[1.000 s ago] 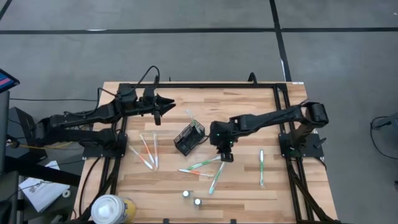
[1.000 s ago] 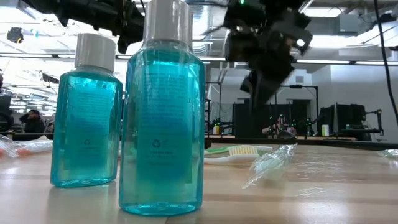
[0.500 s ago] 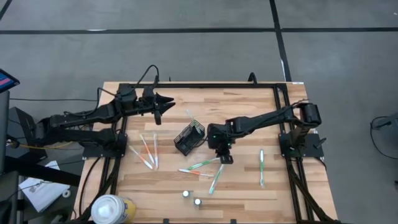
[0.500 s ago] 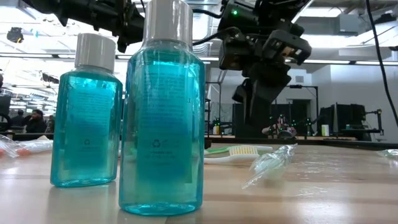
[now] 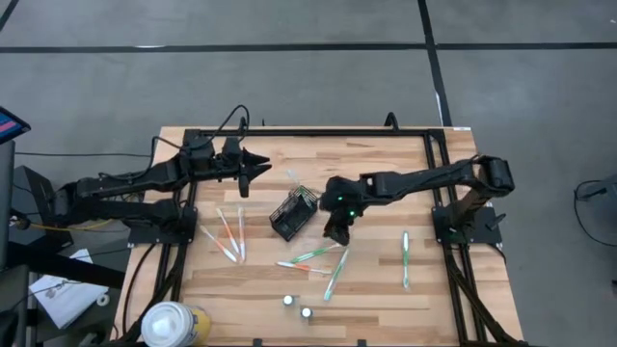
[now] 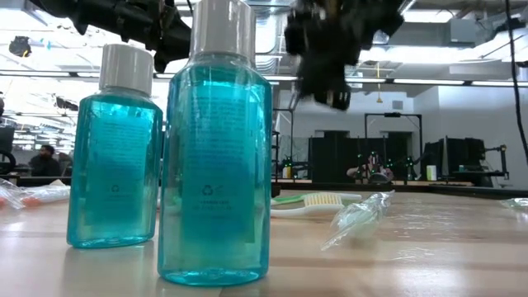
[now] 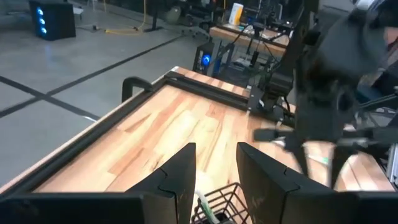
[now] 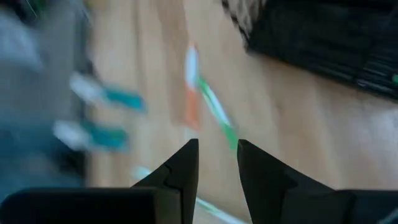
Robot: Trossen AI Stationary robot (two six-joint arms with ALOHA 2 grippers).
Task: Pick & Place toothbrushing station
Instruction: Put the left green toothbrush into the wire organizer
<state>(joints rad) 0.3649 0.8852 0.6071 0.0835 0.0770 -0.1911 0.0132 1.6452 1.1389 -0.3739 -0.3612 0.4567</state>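
The wooden table point(image 5: 386, 173) fills the middle of the overhead shot. The left gripper point(image 5: 258, 167) hangs over its upper left part, fingers a bit apart with nothing between them. The right gripper point(image 5: 335, 234) sits mid-frame, just right of the black mesh holder point(image 5: 294, 213), fingers also slightly apart and empty. Green toothbrushes point(image 5: 318, 254) lie just below it, more toothbrushes point(image 5: 229, 236) to the left, and two small bottles point(image 5: 297, 306) near the bottom edge.

No words, brands or numbers can be read anywhere (not even on the blue bottles point(image 6: 214, 148)).
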